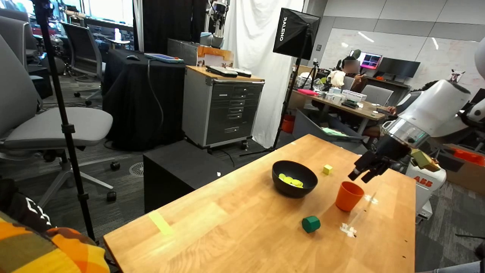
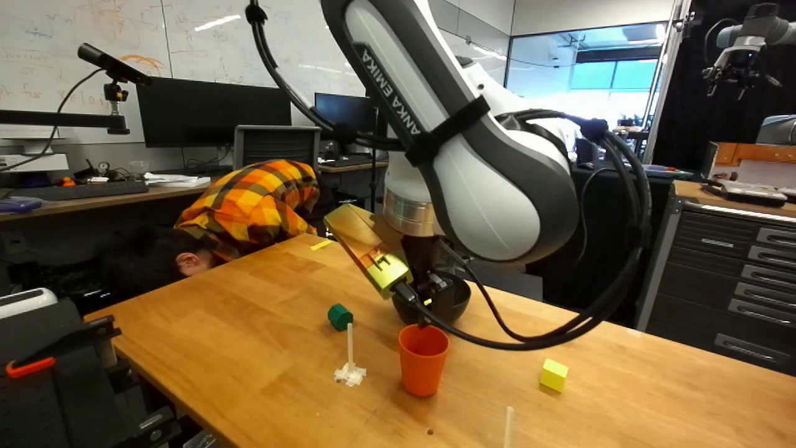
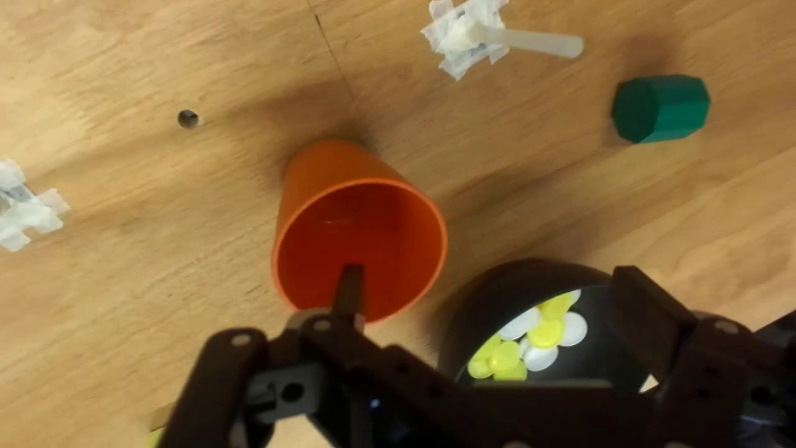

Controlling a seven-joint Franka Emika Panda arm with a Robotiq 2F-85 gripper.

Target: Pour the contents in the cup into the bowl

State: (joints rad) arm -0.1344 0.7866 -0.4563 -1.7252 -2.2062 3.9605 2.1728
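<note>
Currently, an orange cup (image 1: 349,196) stands upright on a wooden table (image 1: 227,227), near a black bowl (image 1: 282,185) that holds yellow and white discs (image 3: 547,333). Close to the cup's rim, the dark gripper (image 1: 360,176) points down at the end of a white robot arm (image 2: 485,193), its two fingers spread wide apart. In the wrist view, one finger overlaps the cup's mouth and the other the bowl's edge; whether either touches cannot be told. In an exterior view, a green block (image 2: 340,317) lies left of the cup, a yellow cube (image 2: 553,375) right of it, and a pale peg (image 2: 350,345) stands nearby. Beside the table, a person (image 2: 255,202) in orange plaid bends low.
</note>
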